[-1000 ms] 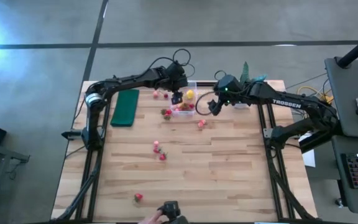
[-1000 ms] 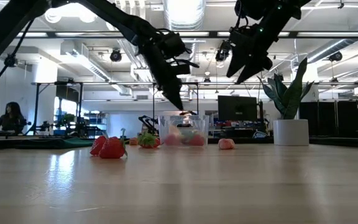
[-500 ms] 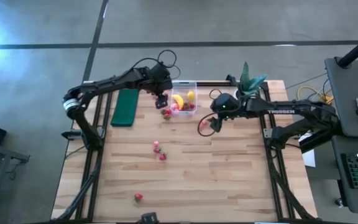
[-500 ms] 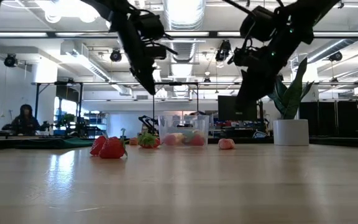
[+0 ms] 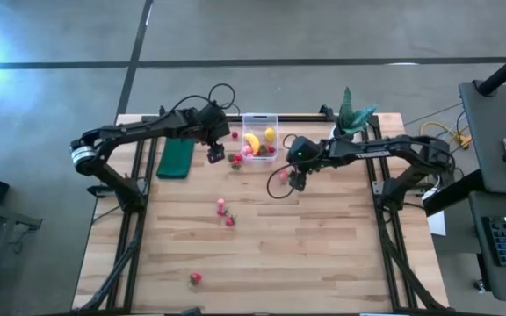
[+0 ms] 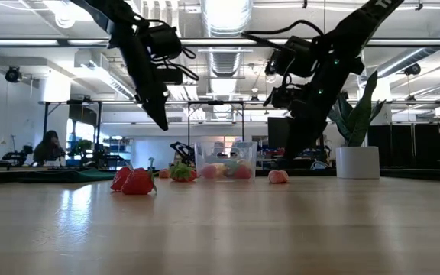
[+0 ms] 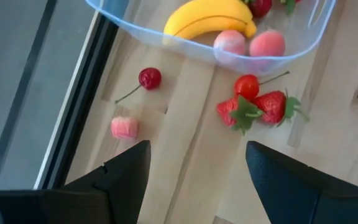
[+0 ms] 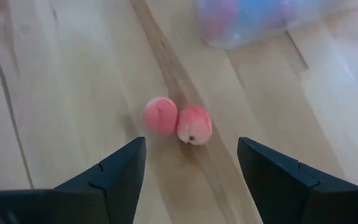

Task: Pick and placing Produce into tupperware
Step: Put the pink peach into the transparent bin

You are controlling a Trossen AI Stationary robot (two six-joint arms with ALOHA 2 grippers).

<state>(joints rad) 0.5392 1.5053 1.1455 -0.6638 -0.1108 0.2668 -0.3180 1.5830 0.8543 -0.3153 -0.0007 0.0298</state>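
Your clear tupperware [image 5: 260,136] sits at the far middle of the wooden table [image 5: 323,254], and in the left wrist view its walls run off the frame, so only part of the load shows — a curved yellow banana [image 7: 210,17], two round pink fruits [image 7: 267,45] against the wall, and a dark red one cut off at the edge. The high view adds a yellow lemon [image 5: 270,134] inside. From the low view the box's contents blur into red and yellow patches.

Your left gripper [image 5: 215,154] hangs above the table just beside the box's left end, the arm stretched in low from the left edge past the dark green pad [image 5: 176,156]. Its fingers stand well apart and hold nothing. Below it lie a cherry with its stem [image 7: 149,78], a ridged pink piece [image 7: 124,127] and a cluster of leafy strawberries [image 7: 260,106], all outside the box.

Your right gripper [image 5: 293,182] reaches in from the right, tilted down over two smooth pink fruits [image 8: 178,120] that touch each other on the wood — jaws spread wide, empty, with the pair between them but lower. More strawberries [image 5: 225,213] lie mid-table, one [image 5: 195,278] near the front edge. The potted plant [image 6: 356,153] stands at the far right.
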